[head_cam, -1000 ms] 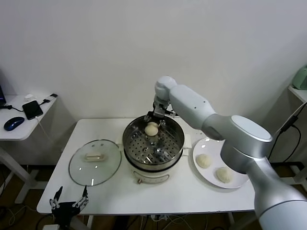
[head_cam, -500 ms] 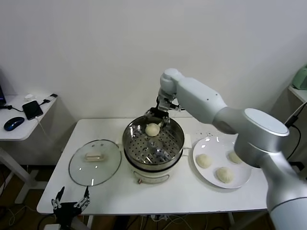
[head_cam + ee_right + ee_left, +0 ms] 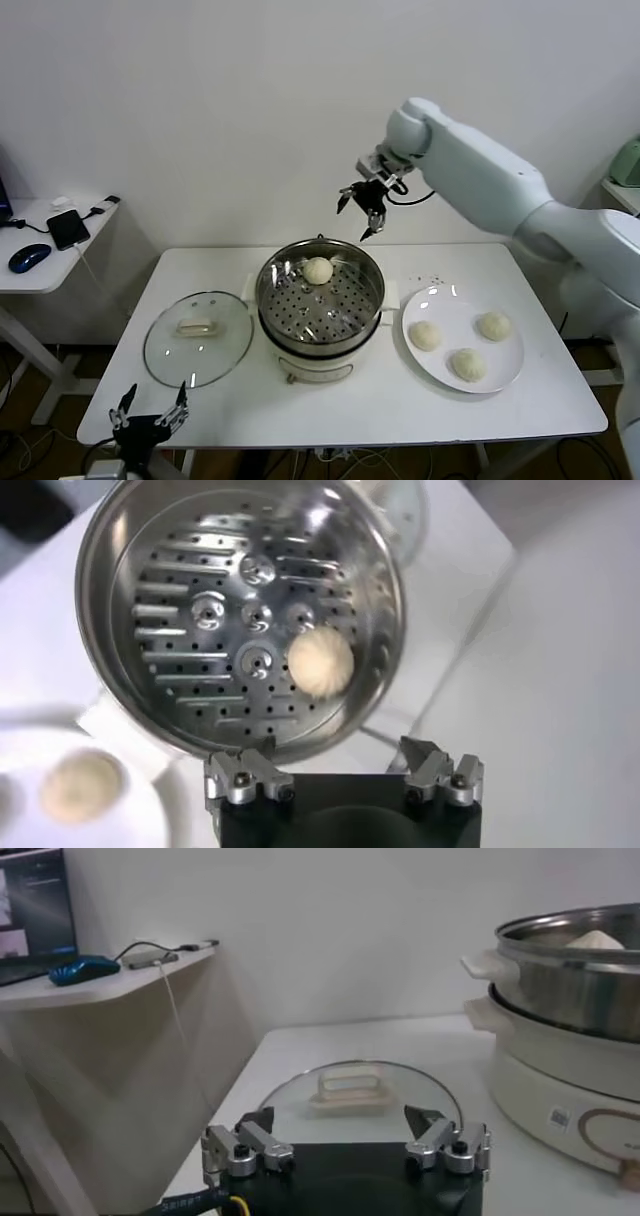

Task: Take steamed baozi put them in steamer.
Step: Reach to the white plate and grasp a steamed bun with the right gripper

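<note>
The steel steamer (image 3: 320,305) stands mid-table on its cream base; it also shows in the right wrist view (image 3: 240,620) and the left wrist view (image 3: 570,978). One baozi (image 3: 318,270) lies on its perforated tray at the back, also in the right wrist view (image 3: 320,662). Three baozi (image 3: 425,335) (image 3: 492,326) (image 3: 467,364) lie on the white plate (image 3: 510,375). My right gripper (image 3: 362,210) (image 3: 338,765) is open and empty, in the air above and behind the steamer's back right rim. My left gripper (image 3: 148,412) (image 3: 345,1133) is open and empty, low at the table's front left.
A glass lid with a cream handle (image 3: 198,337) (image 3: 350,1088) lies flat left of the steamer. A side desk (image 3: 50,245) at far left holds a phone and a mouse. A wall stands close behind the table.
My right gripper has moved away from the baozi, which stays on the steamer tray, and has risen up and to the right. The third baozi on the plate is uncovered.
</note>
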You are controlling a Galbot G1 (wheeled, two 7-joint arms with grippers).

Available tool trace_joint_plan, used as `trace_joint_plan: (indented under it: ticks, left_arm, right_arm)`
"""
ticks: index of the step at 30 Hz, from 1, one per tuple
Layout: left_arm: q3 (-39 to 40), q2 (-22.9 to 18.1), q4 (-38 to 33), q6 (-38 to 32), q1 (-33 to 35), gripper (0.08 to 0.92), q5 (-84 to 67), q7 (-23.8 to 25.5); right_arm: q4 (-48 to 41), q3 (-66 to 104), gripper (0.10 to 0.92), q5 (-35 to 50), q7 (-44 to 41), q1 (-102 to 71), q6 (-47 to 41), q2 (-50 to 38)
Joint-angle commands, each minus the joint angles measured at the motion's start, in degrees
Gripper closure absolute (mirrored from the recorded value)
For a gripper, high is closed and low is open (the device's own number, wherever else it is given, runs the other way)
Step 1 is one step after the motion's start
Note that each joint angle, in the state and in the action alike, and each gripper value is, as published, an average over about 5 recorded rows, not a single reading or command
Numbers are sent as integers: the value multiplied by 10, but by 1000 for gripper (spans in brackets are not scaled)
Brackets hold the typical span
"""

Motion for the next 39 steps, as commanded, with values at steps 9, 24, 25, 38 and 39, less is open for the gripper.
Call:
trace_joint_plan:
  ticks: [9,24,25,38,39]
  left_arm:
    - [-12,15,6,5,-14,177,-22,2]
    - [-9,12,6,9,-4,177,-15,3]
    - [-9,12,7,10,-5,177,-13,4]
    - [-5,8,18,14,-4,177,1,1]
    - [-5,8,18,14,-4,177,1,1]
  right_arm:
    - [181,0,202,17,14,-78,-165,-241]
    - [207,100,203,-59,12,-289,-132,-221]
    - [202,100,203,-66,10,-293,-129,-216]
    - [112,107,203,-135,19,-312,-85,-134]
    - [107,109,202,-137,20,-312,-83,-128]
